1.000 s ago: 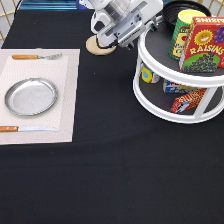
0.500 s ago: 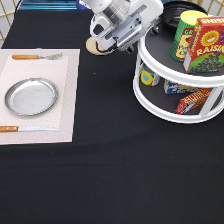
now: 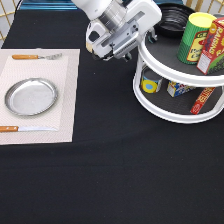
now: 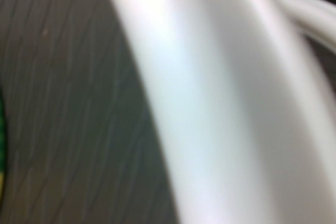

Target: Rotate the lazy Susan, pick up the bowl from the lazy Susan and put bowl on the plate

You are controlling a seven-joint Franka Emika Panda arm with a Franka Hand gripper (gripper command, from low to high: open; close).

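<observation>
The glossy black bowl [image 3: 175,17] sits on the top tier of the white lazy Susan [image 3: 167,72], at the exterior view's top right. My gripper [image 3: 144,31] hangs at the turntable's upper left rim, to the left of the bowl and not holding it. The silver plate [image 3: 31,96] lies empty on a placemat at the exterior view's left. The wrist view shows only a broad white rim [image 4: 217,110] beside a dark grey surface [image 4: 75,125], very close.
A green canister [image 3: 196,37] and a red raisin box [image 3: 214,45] stand on the top tier beside the bowl. Cans and packets [image 3: 172,87] fill the lower tier. A fork [image 3: 37,56] and a knife [image 3: 20,128] flank the plate on the placemat [image 3: 65,90].
The hand has shifted only slightly at the turntable's upper left rim. The turntable has turned, moving the bowl and everything else on it; the plate stays where it was.
</observation>
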